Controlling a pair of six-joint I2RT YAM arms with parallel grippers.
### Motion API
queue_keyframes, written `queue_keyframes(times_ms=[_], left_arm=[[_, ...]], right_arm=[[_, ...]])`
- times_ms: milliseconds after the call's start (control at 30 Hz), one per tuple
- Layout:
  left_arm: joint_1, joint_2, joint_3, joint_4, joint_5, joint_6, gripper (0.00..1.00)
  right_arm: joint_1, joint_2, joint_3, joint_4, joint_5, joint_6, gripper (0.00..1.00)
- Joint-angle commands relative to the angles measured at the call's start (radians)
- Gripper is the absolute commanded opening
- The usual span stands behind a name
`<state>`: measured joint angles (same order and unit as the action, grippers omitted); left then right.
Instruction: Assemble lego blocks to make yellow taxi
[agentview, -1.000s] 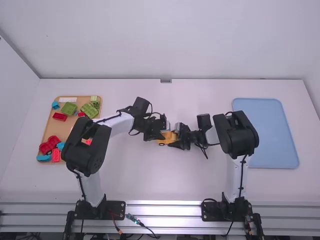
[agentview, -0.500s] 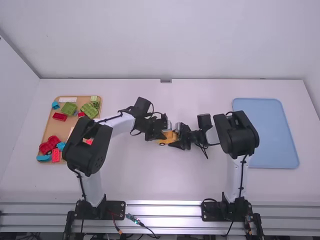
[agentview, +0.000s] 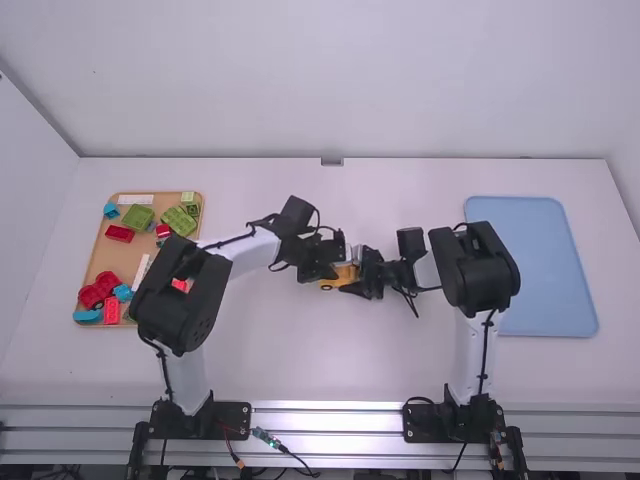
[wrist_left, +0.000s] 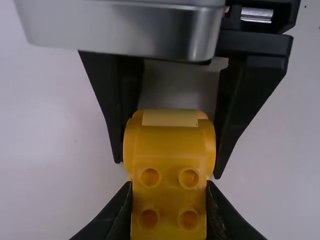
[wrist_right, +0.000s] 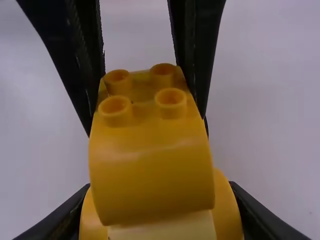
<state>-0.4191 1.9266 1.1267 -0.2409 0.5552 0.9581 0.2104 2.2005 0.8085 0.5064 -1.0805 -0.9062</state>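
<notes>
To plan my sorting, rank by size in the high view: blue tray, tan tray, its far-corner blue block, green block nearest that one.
1. Blue tray and tan tray, unranked: alike, partly hidden
2. Green block
3. Blue block

Soft, even light brightens the surface (agentview: 330, 360) from left edge to right, its shadows faint. Glare streaks the metal rail (agentview: 325, 421) along the near edge. Both wrist views are dimmer; a pale sheen crosses the silvery housing (wrist_left: 120, 30).
</notes>
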Motion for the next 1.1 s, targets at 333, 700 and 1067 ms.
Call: queue_keyframes(times_ms=[333,700,1067], left_arm=[[-0.026,0.027,-0.005,-0.032,-0.052,-0.054,0.02],[-0.026,0.027,-0.006,-0.050,-0.097,-0.101,0.02],[-0.026,0.027,-0.006,-0.071,-0.103,-0.101,0.02]], right_arm=[[0.055,0.013,-0.011,-0.023,0.095,0.015,0.27],[0.058,0.013,-0.004,-0.018,0.087,0.020,0.24],[0.073,0.013,0.004,-0.018,0.093,0.019,0.24]])
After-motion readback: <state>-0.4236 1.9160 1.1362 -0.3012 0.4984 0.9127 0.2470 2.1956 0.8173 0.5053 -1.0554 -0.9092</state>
